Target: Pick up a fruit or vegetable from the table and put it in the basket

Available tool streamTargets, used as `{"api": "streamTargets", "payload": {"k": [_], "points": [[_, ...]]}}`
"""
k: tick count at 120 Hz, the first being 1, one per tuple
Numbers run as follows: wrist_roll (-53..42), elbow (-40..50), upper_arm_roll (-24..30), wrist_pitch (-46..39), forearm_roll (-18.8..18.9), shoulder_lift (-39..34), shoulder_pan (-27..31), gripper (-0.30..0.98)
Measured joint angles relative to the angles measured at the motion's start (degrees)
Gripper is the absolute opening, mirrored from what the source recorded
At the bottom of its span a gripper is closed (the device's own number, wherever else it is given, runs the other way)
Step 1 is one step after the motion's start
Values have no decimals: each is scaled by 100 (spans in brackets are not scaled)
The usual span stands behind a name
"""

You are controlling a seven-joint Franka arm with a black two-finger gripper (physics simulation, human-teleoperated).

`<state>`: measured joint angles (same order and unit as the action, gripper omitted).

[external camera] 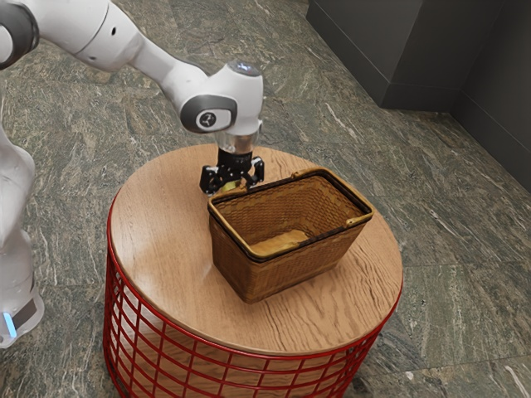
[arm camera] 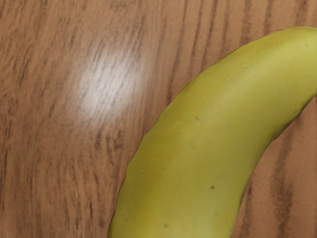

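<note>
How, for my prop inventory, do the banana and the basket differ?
The banana is smooth and yellow-green; the basket is brown and woven.
The banana is a slim curve, while the basket is boxy and hollow, with an open top.
The banana is small; the basket is much bigger.
The banana is at the pincer; the basket stands beside it.

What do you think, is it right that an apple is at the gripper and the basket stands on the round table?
Not quite: a banana, not an apple, is at the gripper, as the wrist view shows. The basket stands on the round table.
</note>
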<state>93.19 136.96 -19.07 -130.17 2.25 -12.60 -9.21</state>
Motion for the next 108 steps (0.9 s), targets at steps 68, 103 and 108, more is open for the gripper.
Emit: {"api": "streamTargets", "payload": {"k": [68, 103, 108], "points": [[-116, -12, -23, -46, -27, 37, 9, 42], [-241, -21, -21, 32, -10, -153, 26, 19], [-254, -20, -19, 73, -5, -269, 26, 19]]}}
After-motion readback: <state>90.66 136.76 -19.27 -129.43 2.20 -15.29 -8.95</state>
